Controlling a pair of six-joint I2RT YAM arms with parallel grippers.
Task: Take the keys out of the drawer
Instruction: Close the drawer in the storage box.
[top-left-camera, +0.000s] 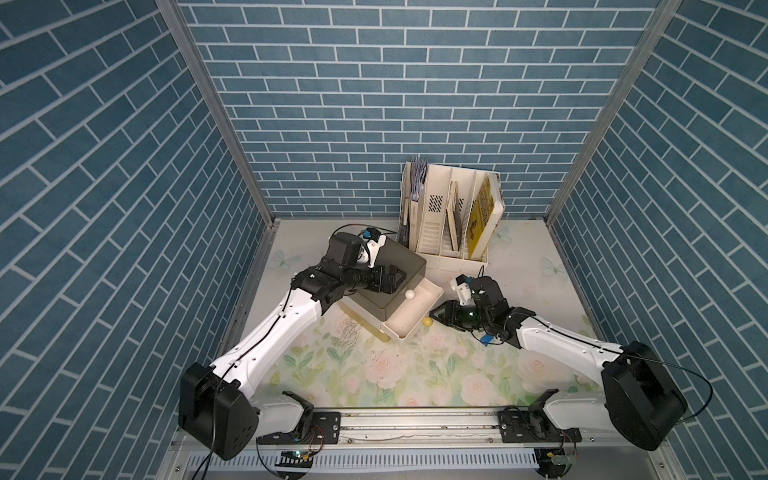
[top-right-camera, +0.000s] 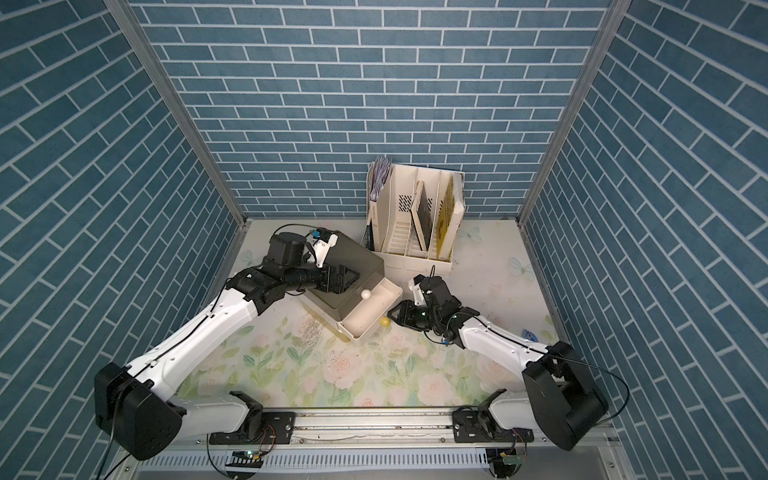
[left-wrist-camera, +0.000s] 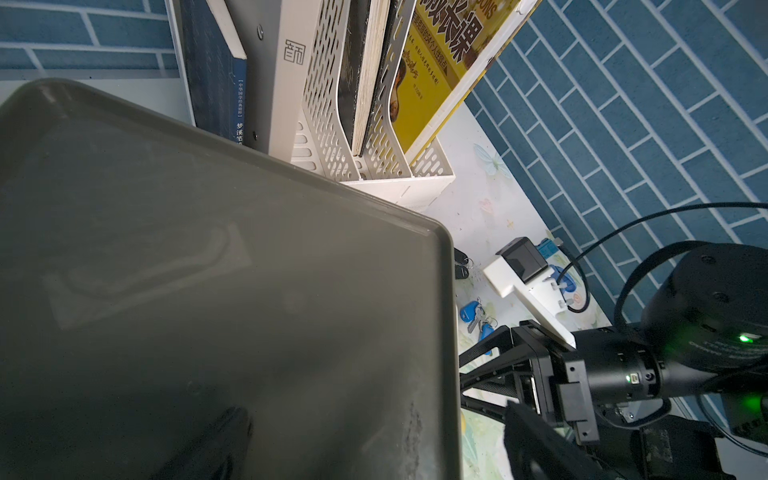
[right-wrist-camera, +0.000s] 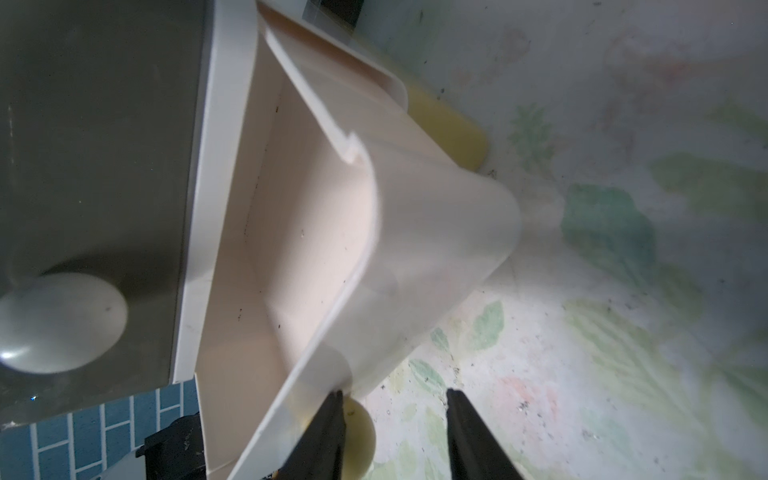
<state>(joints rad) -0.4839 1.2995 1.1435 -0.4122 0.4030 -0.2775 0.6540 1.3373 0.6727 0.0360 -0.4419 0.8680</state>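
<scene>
Top views first: the white drawer (top-left-camera: 411, 311) sticks out of the grey cabinet (top-left-camera: 395, 257) and looks bare inside in both top views. The left hand (top-left-camera: 398, 277) rests on the cabinet's top. The right hand (top-left-camera: 436, 312) sits low by the drawer front, at the yellow knob (top-left-camera: 427, 321) below it.

Left wrist is the good bit. The blue-tag keys (left-wrist-camera: 478, 318) and black-fob keys (left-wrist-camera: 461, 266) are lying on the counter (left-wrist-camera: 490, 216) just beside the cabinet, so those two bunches are out. The left hand's fingers (left-wrist-camera: 536, 449) look spread wide with nothing between them.

Right wrist: the drawer's empty as far in as I can see. The right hand is about half open. The yellow knob sits between its fingers against one of them but isn't pinched, so it's holding nothing.

I can't find the red-tag keys in any view. I'd guess it's done or nearly done.
</scene>
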